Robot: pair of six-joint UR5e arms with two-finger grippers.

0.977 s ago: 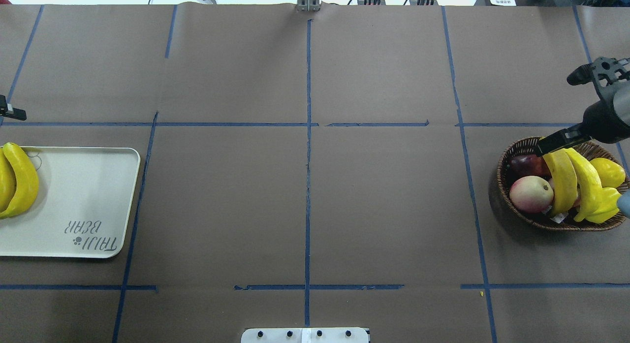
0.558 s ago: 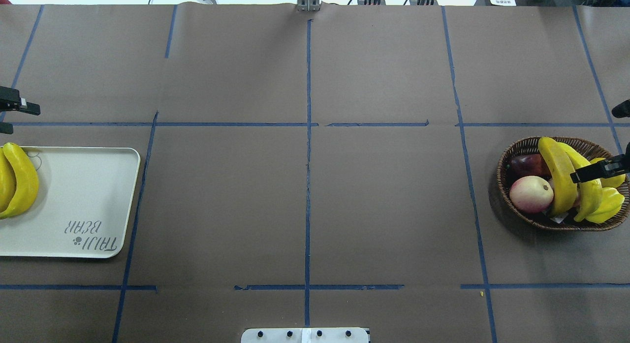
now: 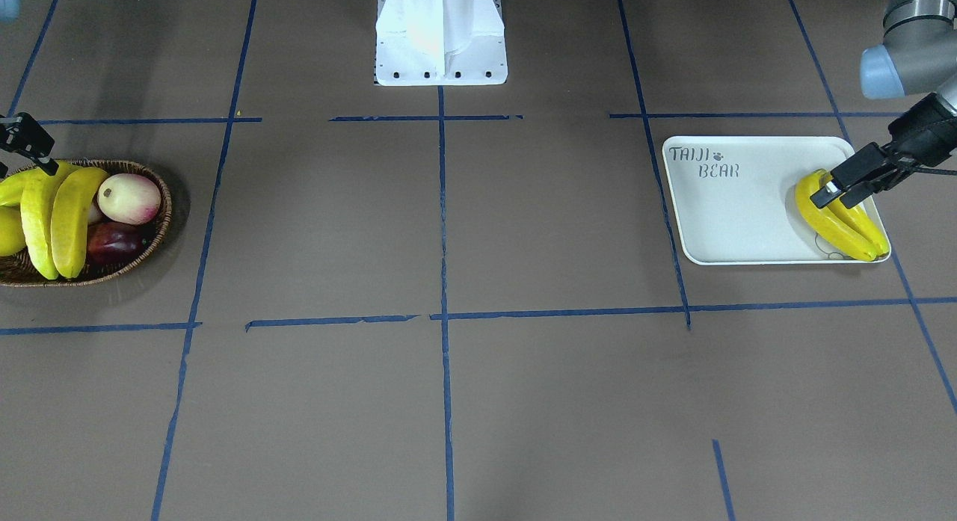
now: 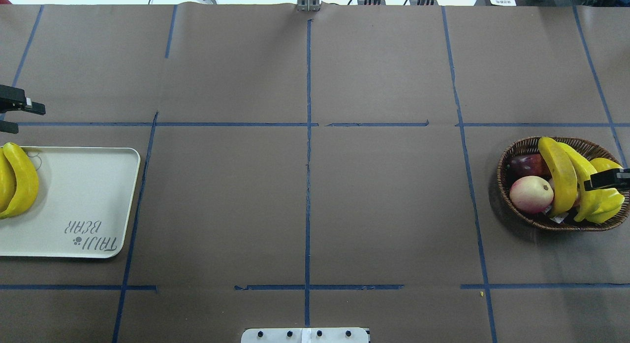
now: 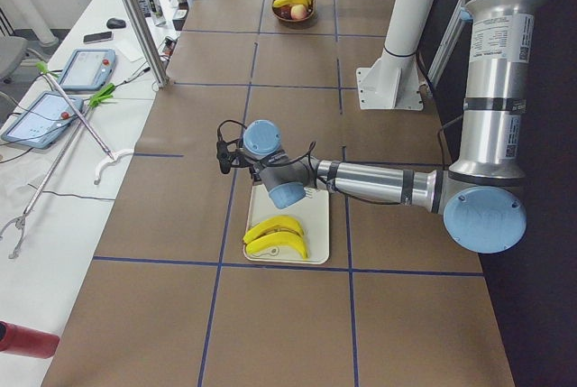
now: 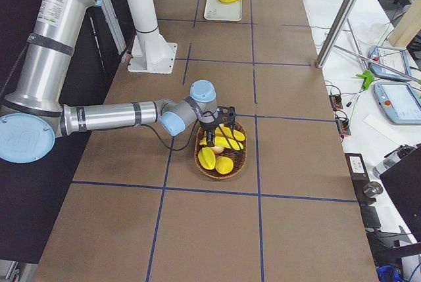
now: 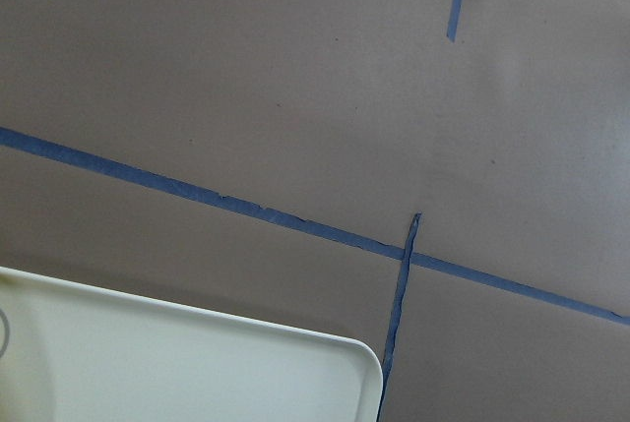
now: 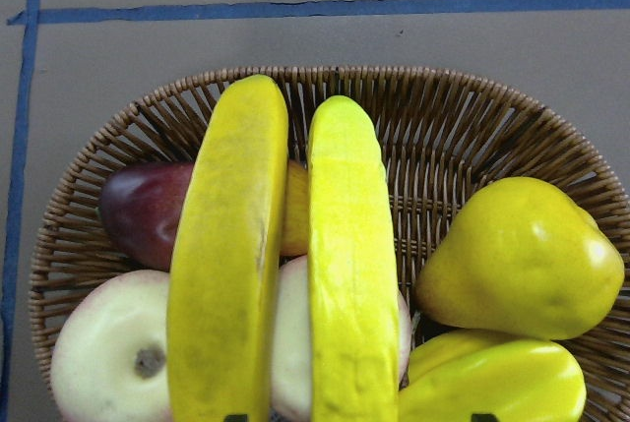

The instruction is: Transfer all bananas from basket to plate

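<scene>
- Hanging over the basket (image 4: 501, 178) at the right end of the counter (image 4: 384, 200), the right fingers (image 4: 610, 179) are spread wide and hold nothing. In the wrist view their tips sit either side of one banana, and I cannot tell whether they touch it.
- Two bananas (image 4: 561, 178) lie side by side across the basket, propped on the other fruit: a pink-and-cream round fruit (image 4: 530, 194), a dark red fruit (image 4: 524, 163), a yellow pear (image 4: 608, 165) and a starfruit (image 4: 603, 207).
- Over at the left end, the other two bananas (image 4: 22, 180) lie together on the plate (image 4: 83, 195), at the end away from its "TAIJI BEAR" lettering.
- The left fingers (image 4: 19, 106) are parted and empty — raised above the counter just off the plate's far side.
</scene>
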